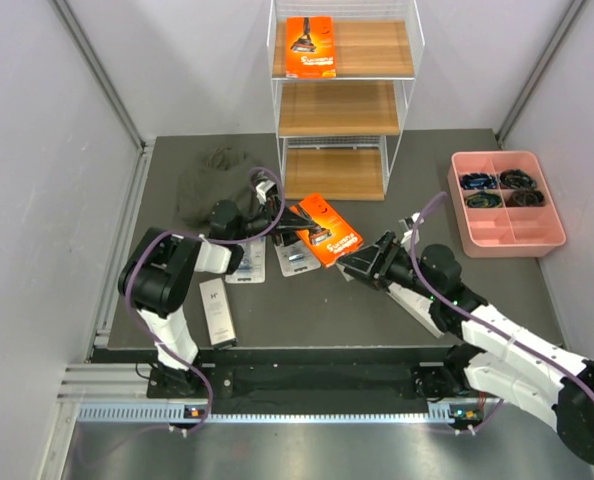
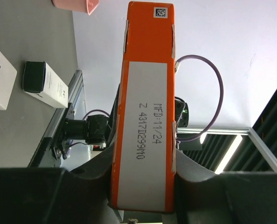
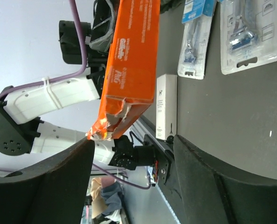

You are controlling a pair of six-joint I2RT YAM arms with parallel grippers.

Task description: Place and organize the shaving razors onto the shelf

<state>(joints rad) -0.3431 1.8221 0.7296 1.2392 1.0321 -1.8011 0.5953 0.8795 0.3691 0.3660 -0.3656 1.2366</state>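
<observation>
My left gripper is shut on the narrow edge of a flat orange razor box, holding it tilted above the table. My right gripper is open, and the box's torn end hangs just past its upper fingertip, not between the fingers. In the top view the right gripper sits at the box's near-right corner and the left gripper at its left side. A second orange box lies on the top tier of the shelf. Two blister packs and a white box lie on the table.
A pink compartmented tray holding dark items stands at the right. The shelf's middle and bottom tiers are bare. In the right wrist view the blister packs and white box lie beyond the orange box.
</observation>
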